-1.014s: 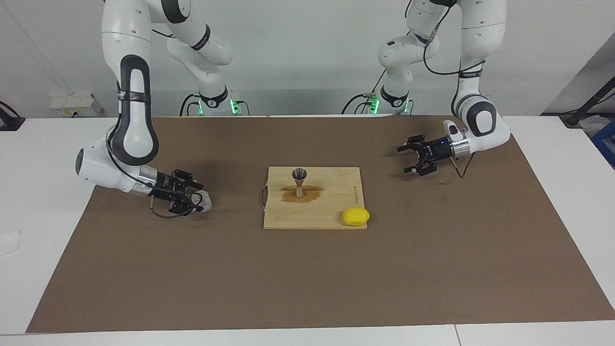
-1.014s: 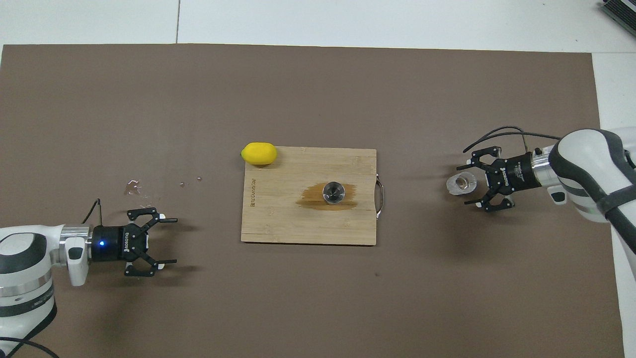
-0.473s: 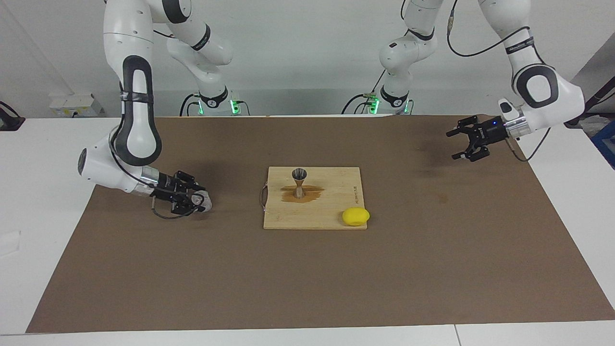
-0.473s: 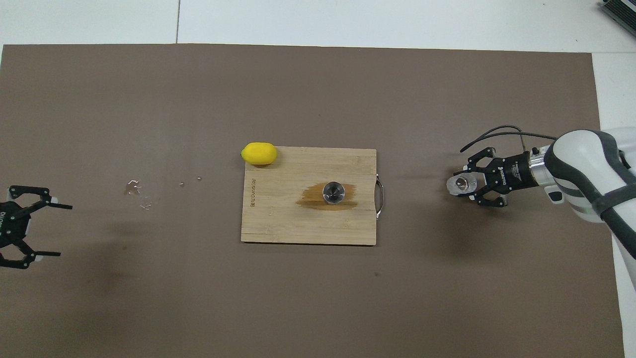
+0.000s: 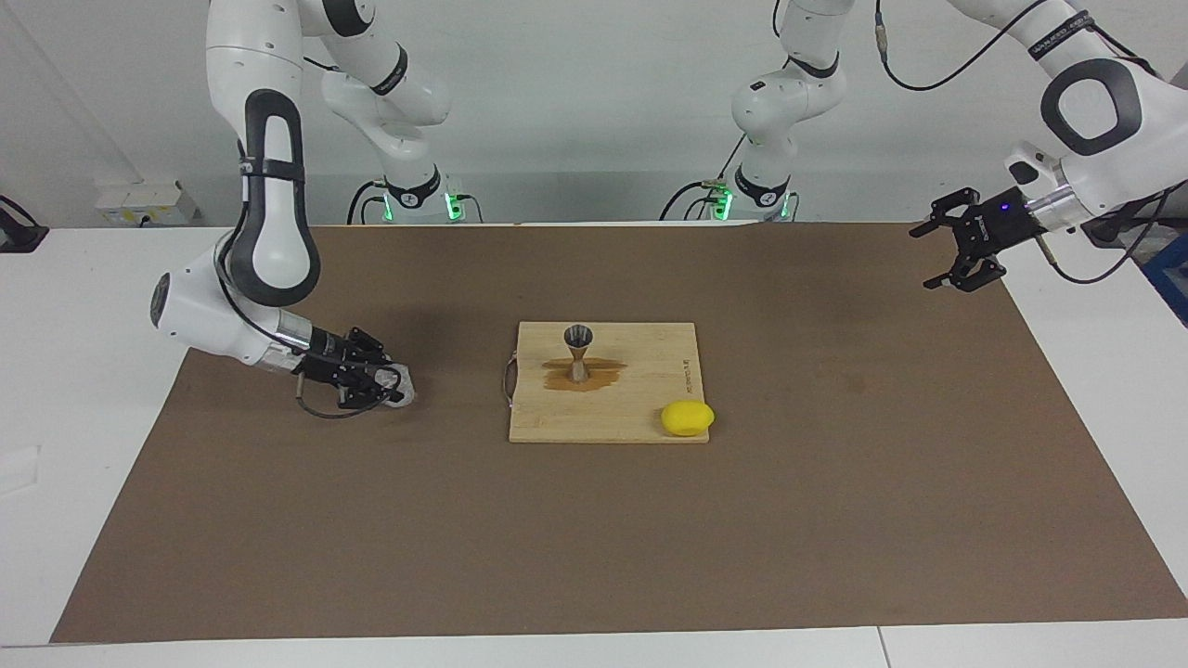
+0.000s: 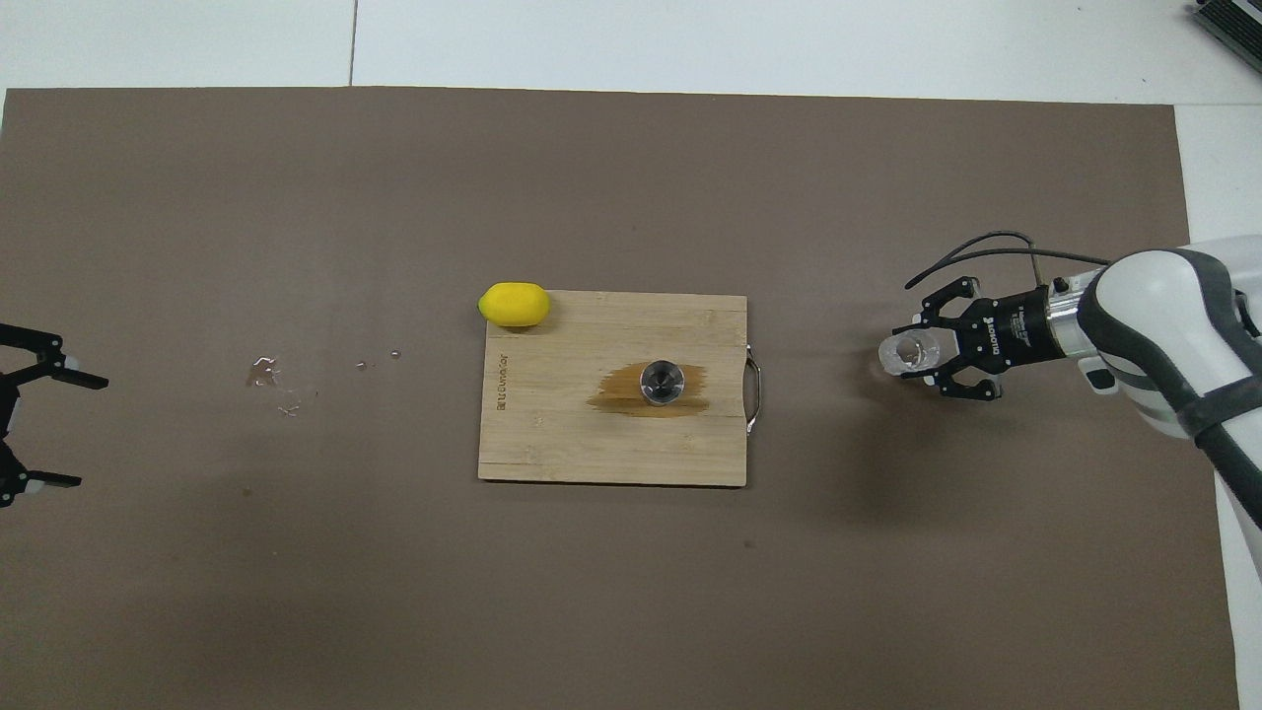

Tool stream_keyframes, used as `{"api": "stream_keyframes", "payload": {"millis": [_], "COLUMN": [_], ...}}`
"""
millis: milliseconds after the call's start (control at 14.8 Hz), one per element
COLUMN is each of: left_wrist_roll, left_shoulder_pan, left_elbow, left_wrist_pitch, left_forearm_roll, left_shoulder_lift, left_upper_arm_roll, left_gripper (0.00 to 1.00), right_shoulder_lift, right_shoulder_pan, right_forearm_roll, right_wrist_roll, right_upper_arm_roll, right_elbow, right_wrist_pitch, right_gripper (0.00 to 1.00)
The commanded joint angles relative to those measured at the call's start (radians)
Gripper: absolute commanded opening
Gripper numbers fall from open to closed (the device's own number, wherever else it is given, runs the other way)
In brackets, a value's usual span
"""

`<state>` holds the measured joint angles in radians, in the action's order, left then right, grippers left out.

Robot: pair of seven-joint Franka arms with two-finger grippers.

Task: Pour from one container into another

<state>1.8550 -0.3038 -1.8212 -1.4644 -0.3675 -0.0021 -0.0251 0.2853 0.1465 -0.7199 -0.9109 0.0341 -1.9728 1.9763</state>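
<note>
The small clear glass cup (image 5: 406, 382) (image 6: 902, 353) sits low at the brown mat toward the right arm's end of the table. My right gripper (image 5: 393, 386) (image 6: 915, 356) is shut on it from the side. The metal jigger (image 5: 578, 351) (image 6: 662, 381) stands upright on the wooden cutting board (image 5: 613, 422) (image 6: 552, 444), in the middle of a dark wet stain. My left gripper (image 5: 922, 259) (image 6: 89, 432) hangs open and holds nothing, raised over the mat's edge at the left arm's end.
A yellow lemon (image 5: 688, 417) (image 6: 514, 304) lies at the board's corner farthest from the robots, toward the left arm's end. A few water drops (image 6: 266, 373) spot the mat between the board and the left gripper.
My right gripper has closed its fingers on the glass cup. The left arm has drawn back and up from mid-mat to its own end of the table, still open.
</note>
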Motion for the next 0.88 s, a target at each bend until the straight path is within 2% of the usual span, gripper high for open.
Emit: {"api": "stream_keyframes", "payload": {"millis": [0,135,338,676,811], "left_wrist_roll": [-0.201,-0.357,-0.596,-0.912,-1.11], "left_shoulder_pan": [0.101,0.164,0.199,0.21,0.21], "left_elbow": [0.042,0.045,0.068,0.077,0.079], "left_wrist_pitch": [0.052,0.05,0.045,0.052,0.052], "left_forearm_roll": [0.036,0.071,0.154,0.307,0.314], "left_shoulder_lift": [-0.054,-0.097,-0.134,-0.156,-0.156], "left_upper_arm_roll": [0.005,0.005,-0.001,-0.07,-0.11], "left_gripper": [1.0,1.0,1.0,1.0,1.0], "right_shoulder_lift": [-0.061,-0.08,-0.081,-0.077,-0.072], "right_shoulder_pan": [-0.066,-0.131,-0.238,-0.389,-0.433], "right_forearm_roll": [-0.013,-0.004,0.117,0.276,0.338], "right_wrist_roll": [-0.078,-0.169,-0.359,-0.574,-0.64], "right_upper_arm_roll": [-0.002,-0.003,-0.002,-0.003,-0.002], "right_elbow": [-0.012,-0.003,0.047,0.118,0.146], "right_wrist_pitch": [0.016,0.051,0.078,0.093,0.093], "right_gripper": [0.05,0.06,0.06,0.06,0.06]}}
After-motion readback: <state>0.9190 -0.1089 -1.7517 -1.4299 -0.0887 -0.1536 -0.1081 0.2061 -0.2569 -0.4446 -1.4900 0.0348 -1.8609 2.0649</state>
